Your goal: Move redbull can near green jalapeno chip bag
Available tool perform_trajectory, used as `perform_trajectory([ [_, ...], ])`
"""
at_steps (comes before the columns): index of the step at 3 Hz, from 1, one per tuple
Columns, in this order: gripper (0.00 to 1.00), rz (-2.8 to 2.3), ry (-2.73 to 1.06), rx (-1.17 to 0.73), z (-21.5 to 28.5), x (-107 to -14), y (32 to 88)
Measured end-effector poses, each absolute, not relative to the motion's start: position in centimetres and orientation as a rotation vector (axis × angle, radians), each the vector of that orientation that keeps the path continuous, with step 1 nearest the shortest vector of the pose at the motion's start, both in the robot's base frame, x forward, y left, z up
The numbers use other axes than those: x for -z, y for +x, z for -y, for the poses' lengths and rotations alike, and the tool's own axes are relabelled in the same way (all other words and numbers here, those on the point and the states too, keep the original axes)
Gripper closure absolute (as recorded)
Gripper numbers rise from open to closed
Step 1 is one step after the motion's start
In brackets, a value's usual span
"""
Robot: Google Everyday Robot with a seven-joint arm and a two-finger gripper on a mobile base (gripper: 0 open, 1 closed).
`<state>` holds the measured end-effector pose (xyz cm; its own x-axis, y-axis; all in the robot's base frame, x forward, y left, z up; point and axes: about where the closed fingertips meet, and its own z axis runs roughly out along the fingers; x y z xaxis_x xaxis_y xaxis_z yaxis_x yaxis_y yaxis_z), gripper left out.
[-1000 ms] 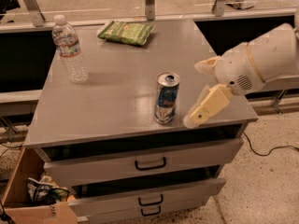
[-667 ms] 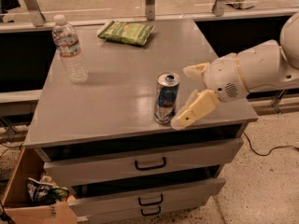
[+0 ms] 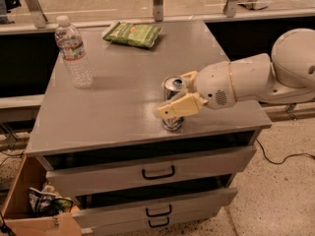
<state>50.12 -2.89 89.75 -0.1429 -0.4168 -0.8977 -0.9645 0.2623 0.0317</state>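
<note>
The redbull can [image 3: 173,84] stands upright near the front right of the grey cabinet top [image 3: 118,102]. My gripper [image 3: 172,95] comes in from the right at can height and is open, with one cream finger [image 3: 179,107] across the can's near side and the other finger [image 3: 189,75] at its far right side. The can rests on the top. The green jalapeno chip bag [image 3: 133,33] lies flat at the back edge, well behind and left of the can.
A clear plastic water bottle [image 3: 74,53] stands at the back left of the top. Below are drawers [image 3: 157,171], partly pulled out. A cardboard box [image 3: 24,205] with clutter sits on the floor at lower left. A railing runs behind the cabinet.
My gripper has moved left from beside the can until its fingers straddle the can. The can, bottle and chip bag have stayed in place.
</note>
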Motion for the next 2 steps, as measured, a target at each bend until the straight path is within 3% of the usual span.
perform_trajectory([
  [2,0.87,-1.647,-1.179,-0.849,4.2,-91.5,51.7],
])
